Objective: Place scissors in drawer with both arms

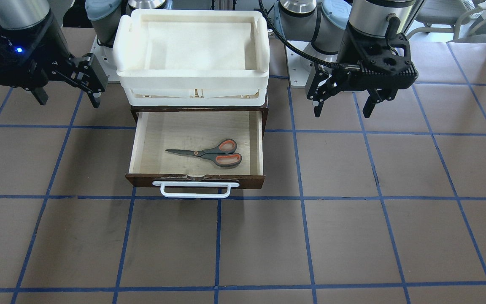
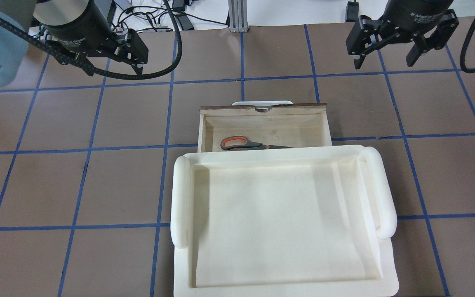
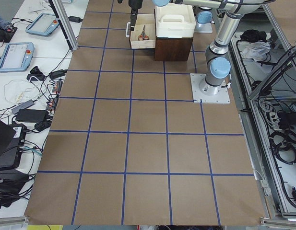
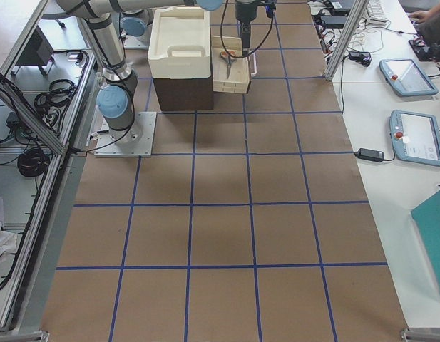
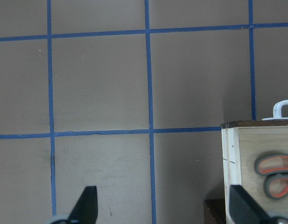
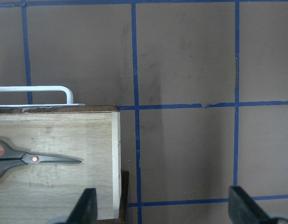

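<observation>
Pale plywood lined the inside of the open drawer point(image 1: 133, 147). The scissors point(image 1: 209, 153) lay flat on its smooth, faintly scuffed floor. Their dark grey metal blades were closed into one slim point aimed toward the robot's right. The oval grey loops with orange-red inner rims sat toward its left, clear of the side walls.

The drawer's front was a dark brown wooden board with worn, chipped edges. It carried a rounded white bar handle point(image 1: 195, 189) on the side far from the robot. The drawer stuck out of a boxy dark brown cabinet point(image 3: 172, 48). On top of the cabinet rested a cream-white plastic tray point(image 1: 192, 78) with a matte, slightly grainy surface, thick rolled rims at both ends and a flat rectangular well.

The table point(image 1: 352, 236) was covered in dull brown sheeting, marked into squares by blue tape lines point(image 1: 303, 211).

The left gripper point(image 1: 343, 110), black and angular with two tapered fingers, hung above the table on the robot's left of the drawer. Its jaws were spread wide and held nothing. The right gripper point(image 1: 69, 101), of the same build, hovered on the opposite side. It too was parted and empty, and well apart from the drawer and the scissors.
</observation>
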Action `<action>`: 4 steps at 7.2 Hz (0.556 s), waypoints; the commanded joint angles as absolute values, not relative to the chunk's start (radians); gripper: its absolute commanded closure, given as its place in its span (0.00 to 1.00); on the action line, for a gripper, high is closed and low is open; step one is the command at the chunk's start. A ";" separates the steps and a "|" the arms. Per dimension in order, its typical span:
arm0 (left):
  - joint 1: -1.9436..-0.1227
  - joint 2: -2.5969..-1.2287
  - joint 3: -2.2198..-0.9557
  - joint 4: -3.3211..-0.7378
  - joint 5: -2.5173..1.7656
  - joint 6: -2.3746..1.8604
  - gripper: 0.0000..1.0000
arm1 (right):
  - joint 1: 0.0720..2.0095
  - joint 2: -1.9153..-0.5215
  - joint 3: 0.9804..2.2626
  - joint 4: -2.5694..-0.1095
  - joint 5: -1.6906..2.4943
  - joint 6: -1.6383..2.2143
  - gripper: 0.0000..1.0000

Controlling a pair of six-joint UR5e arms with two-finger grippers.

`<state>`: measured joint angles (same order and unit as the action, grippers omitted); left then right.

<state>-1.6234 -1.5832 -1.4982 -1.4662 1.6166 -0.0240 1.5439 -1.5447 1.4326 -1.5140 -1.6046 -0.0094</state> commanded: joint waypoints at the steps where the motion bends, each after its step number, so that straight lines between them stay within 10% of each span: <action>1: -1.620 -1.583 -1.499 -1.466 1.565 -0.022 0.00 | 1.543 -1.545 1.433 -1.514 -1.605 -0.009 0.00; 4: -1.623 -1.583 -1.499 -1.471 1.578 -0.017 0.00 | 1.543 -1.543 1.433 -1.514 -1.606 -0.009 0.00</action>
